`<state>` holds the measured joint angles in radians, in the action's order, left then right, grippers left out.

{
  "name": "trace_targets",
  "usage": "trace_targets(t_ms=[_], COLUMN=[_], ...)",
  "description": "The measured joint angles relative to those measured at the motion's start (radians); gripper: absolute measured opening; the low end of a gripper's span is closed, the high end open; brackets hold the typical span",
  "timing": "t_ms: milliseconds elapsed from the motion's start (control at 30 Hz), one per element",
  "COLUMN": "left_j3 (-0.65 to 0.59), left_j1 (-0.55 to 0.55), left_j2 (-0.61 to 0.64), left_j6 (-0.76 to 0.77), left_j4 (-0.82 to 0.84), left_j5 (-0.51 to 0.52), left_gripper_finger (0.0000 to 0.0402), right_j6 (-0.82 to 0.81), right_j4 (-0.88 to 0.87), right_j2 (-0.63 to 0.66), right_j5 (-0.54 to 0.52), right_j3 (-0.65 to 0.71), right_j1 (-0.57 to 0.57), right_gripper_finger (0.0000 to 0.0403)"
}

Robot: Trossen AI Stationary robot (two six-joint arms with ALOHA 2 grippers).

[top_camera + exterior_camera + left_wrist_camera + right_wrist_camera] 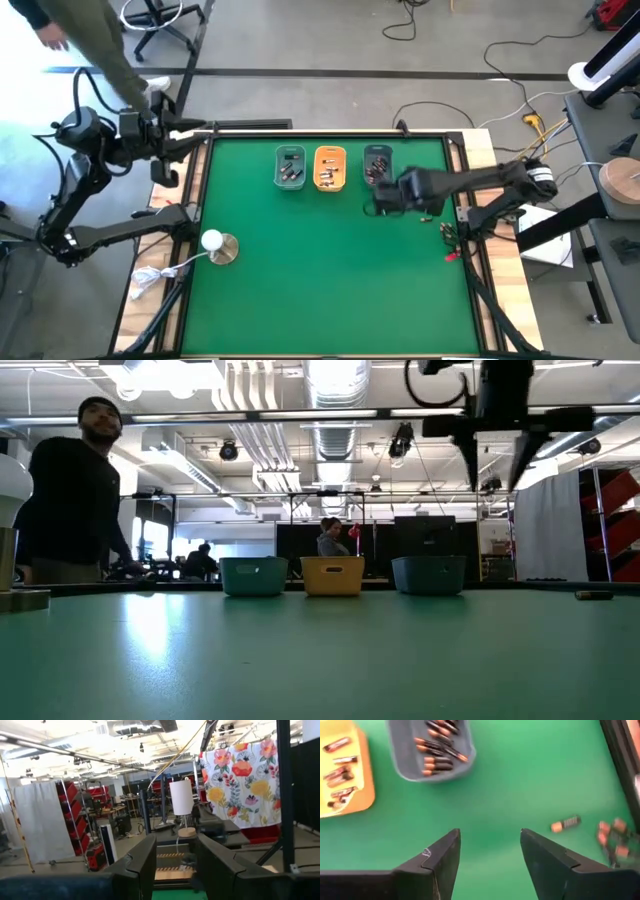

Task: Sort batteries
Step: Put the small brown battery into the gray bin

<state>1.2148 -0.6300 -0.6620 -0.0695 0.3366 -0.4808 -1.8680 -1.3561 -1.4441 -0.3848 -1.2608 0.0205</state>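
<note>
Your right gripper (490, 855) hangs over the smooth green table (520, 780), its wedge-shaped jaws parted and holding nothing. Ahead of them, cylindrical batteries (440, 747) fill a grey rectangular tray (405, 767); several loose batteries lie beside them. Your left gripper (175, 865), open and empty, waits off the table's edge.

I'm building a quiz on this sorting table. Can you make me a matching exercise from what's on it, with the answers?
Things:
1. orange tray
2. white ball
3. right gripper
4. left gripper

Places or states:
A. open, raised off the table's far left corner
B. middle of the three trays
C. open, just in front of the right-hand tray
D. on a round base near the table's left edge

Pairs: 1-B, 2-D, 3-C, 4-A
</note>
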Motion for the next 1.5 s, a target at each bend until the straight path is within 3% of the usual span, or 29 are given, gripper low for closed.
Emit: trace_targets(t_ms=[233,367,500,633,867,1300,1400,1500], left_j3=[0.000,0.000,0.000,0.000,-0.001,0.000,0.000,0.000], left_j1=[0.000,0.000,0.000,0.000,0.000,0.000,0.000,-0.001], left_j2=[-0.044,-0.084,-0.134,-0.175,-0.218,-0.223,-0.230,-0.242], left_j6=[-0.068,-0.081,-0.070,-0.046,-0.046,-0.118,-0.134,-0.136], left_j4=[-0.051,-0.053,-0.052,-0.043,-0.056,-0.063,-0.079,-0.113], left_j5=[-0.001,-0.008,-0.008,-0.008,-0.008,-0.002,0.000,0.001], left_gripper_finger=[0.0117,0.0117,0.0117,0.0117,0.0117,0.0117,0.0117,0.0117], right_j6=[-0.439,-0.492,-0.491,-0.493,-0.494,-0.390,-0.296,-0.044], right_j4=[-0.008,0.042,0.160,0.172,0.325,0.360,0.358,0.367], right_j2=[-0.001,0.002,0.002,0.003,0.004,0.056,0.088,0.120], right_j5=[0.091,0.208,0.222,0.228,0.175,0.148,0.148,0.160], right_j3=[0.190,0.313,0.408,0.487,0.593,0.564,0.561,0.561], right_j1=[0.157,0.178,0.172,0.158,0.039,-0.041,-0.042,-0.065], right_gripper_finger=[0.0214,0.0220,0.0222,0.0222,0.0220,0.0219,0.0219,0.0219])
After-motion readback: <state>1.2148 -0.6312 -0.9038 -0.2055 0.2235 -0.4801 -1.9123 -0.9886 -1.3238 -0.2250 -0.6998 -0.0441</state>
